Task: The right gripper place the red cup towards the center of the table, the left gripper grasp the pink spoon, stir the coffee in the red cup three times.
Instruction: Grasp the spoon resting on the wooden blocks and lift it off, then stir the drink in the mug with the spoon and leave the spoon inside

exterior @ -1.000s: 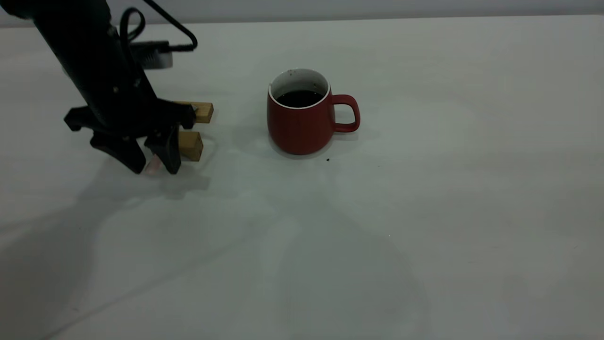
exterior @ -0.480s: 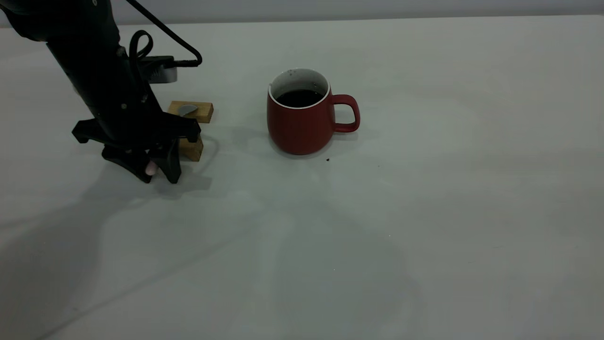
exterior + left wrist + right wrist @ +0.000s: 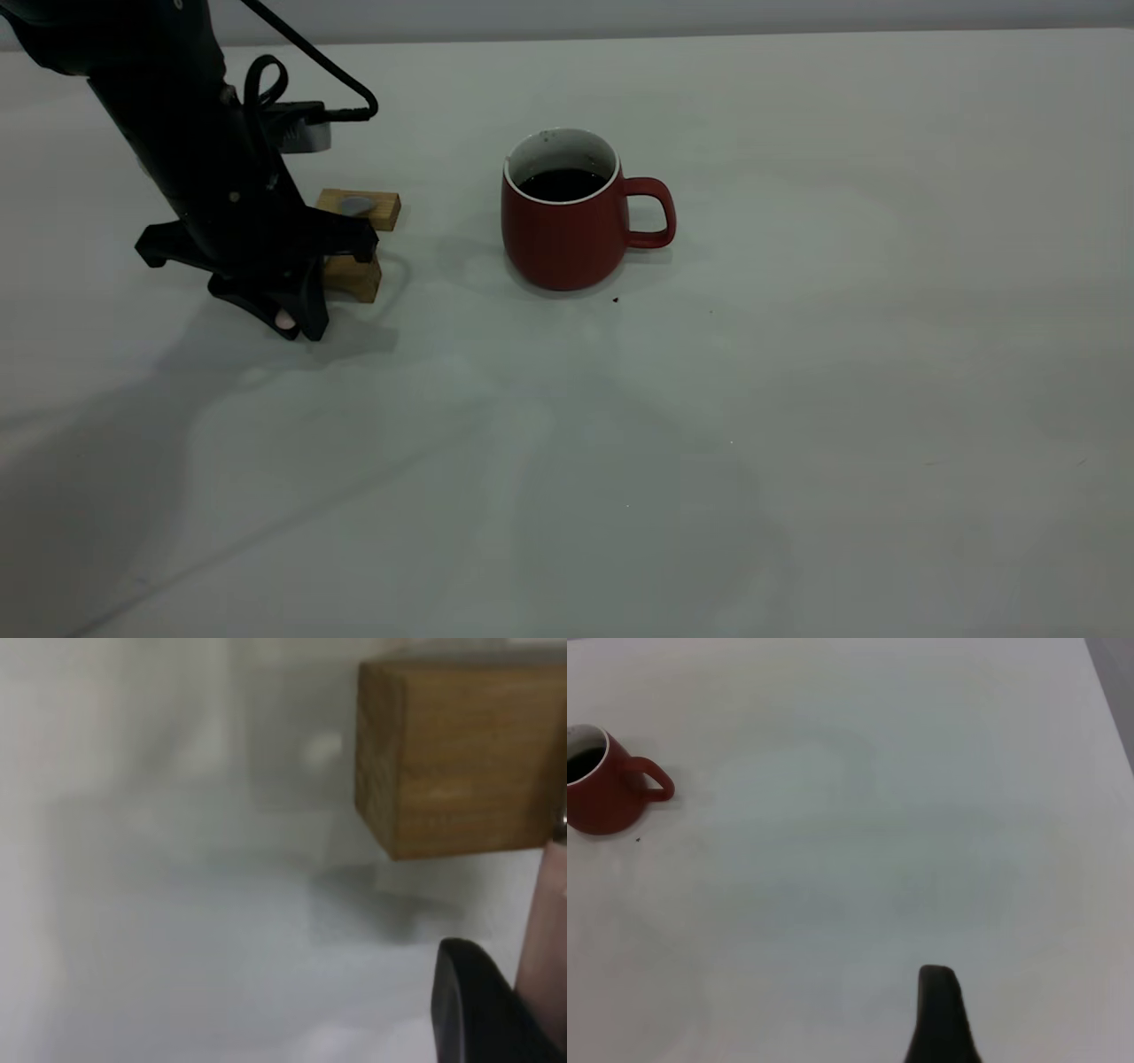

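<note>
The red cup (image 3: pixel 567 230) stands upright near the middle of the table (image 3: pixel 797 399), handle pointing right, with dark coffee (image 3: pixel 562 184) inside. It also shows far off in the right wrist view as the red cup (image 3: pixel 602 788). The pink spoon (image 3: pixel 356 206) lies across two wooden blocks, its grey bowl on the far block. My left gripper (image 3: pixel 291 324) is down at the table, left of the cup, shut on the spoon's pink handle (image 3: pixel 545 921); one black finger (image 3: pixel 469 1010) presses against it. A dark part of my right gripper (image 3: pixel 939 1019) hangs high over bare table, well clear of the cup.
The far wooden block (image 3: pixel 386 213) and the near wooden block (image 3: pixel 356 276) sit just right of the left gripper; the near wooden block (image 3: pixel 461 753) shows at the upper right of the left wrist view. A black cable and a grey box (image 3: pixel 301 133) ride behind the left arm. Small dark specks (image 3: pixel 616 299) lie by the cup.
The left gripper's jaws, open around the pink handle a second ago, have come together on it, and the arm has moved slightly down. The cup has not moved.
</note>
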Motion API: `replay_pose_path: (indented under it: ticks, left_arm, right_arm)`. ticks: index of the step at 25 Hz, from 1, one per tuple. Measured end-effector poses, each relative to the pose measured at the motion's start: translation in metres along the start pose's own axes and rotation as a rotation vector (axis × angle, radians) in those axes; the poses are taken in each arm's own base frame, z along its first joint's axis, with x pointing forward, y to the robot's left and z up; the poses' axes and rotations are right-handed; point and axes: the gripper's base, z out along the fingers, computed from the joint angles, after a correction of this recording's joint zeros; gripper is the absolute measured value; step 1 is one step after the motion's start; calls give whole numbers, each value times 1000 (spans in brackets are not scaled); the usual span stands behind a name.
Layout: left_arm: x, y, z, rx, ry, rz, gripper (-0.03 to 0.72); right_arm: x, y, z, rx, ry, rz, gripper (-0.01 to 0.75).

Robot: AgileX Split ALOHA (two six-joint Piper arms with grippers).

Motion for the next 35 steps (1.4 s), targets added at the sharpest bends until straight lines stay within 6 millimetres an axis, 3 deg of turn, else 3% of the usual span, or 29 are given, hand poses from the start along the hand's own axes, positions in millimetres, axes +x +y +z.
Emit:
replay_pose_path:
  ticks: [5, 11, 17, 23, 27, 30, 35]
  left_arm:
    - [-14, -9, -35, 44, -16, -134, 141]
    - [-25, -30, -79, 243, 4, -504, 141]
    - [-31, -63, -108, 644, 168, -932, 141]
    - [-46, -84, -134, 1056, 354, -1222, 141]
    - [-53, -86, -142, 1174, 399, -1328, 141]
    - [-53, -89, -142, 1170, 494, -1464, 141]
    - [-46, -112, -135, 1094, 661, -1681, 141]
  right_arm:
    - [0, 0, 0, 0, 0, 0, 592]
    - [0, 0, 0, 0, 0, 0, 592]
    - [0, 0, 0, 0, 0, 0, 592]
    - [0, 0, 0, 0, 0, 0, 592]
    - [0, 0, 0, 0, 0, 0, 592]
    - [0, 0, 0, 0, 0, 0, 592]
    - [0, 0, 0, 0, 0, 0, 592]
